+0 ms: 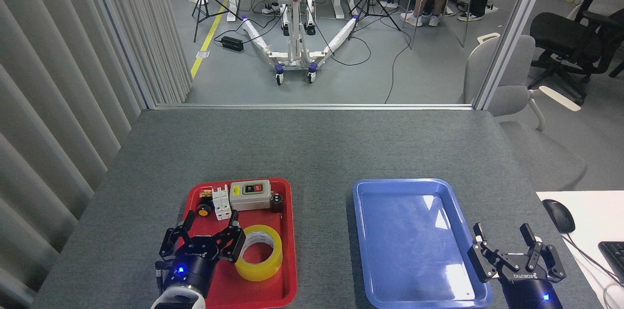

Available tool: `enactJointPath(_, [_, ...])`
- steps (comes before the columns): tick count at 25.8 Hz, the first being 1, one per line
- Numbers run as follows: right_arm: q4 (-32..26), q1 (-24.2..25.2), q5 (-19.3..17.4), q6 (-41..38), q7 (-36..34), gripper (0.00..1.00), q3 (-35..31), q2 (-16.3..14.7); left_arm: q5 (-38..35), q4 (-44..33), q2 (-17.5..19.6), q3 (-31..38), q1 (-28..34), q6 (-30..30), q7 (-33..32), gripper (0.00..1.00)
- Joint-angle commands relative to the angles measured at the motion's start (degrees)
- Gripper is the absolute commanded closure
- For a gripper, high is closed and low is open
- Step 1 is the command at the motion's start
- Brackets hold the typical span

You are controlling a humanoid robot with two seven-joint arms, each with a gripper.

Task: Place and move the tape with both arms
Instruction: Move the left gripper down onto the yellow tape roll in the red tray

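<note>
Tape (259, 252): you see it lying in the red tray (290, 231), not yet lifted.
Left gripper (210, 229): fingers spread, just beside the roll.
Right gripper (503, 234): spread, empty, by the bare blue tray (363, 231).

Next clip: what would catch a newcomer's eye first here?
Two bright trays on the grey table: a red tray on the left, crowded with small electrical parts and a yellow roll of tape, and a blue tray on the right. The left gripper is open beside the tape; the right gripper is open at the blue tray's near right corner.
</note>
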Motion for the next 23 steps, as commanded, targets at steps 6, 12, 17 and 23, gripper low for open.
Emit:
enactJointPath(6, [-2.60,-0.33,0.20,-1.66,0.24,0.00,-0.66,0.31,-0.02,-0.38,-0.02,0.07,0.15,0.32,0.53,0.00])
enactJointPath(12, [-2.42,0.28,0.29,-1.83,0.59,0.00,-0.92,-0.30,-0.02,-0.47,-0.02,0.34,0.68,0.32,0.53,0.00])
enactJointPath(17, [-2.25,0.81,0.37,-1.57,0.59,0.00,-1.36,-0.39,0.07,-0.47,0.50,0.25,0.86,-0.29,0.44,0.00])
enactJointPath(23, [-2.25,0.02,0.37,-0.78,0.68,0.00,-1.71,-2.23,-0.02,-2.23,0.42,0.25,0.94,-0.38,0.35,0.00])
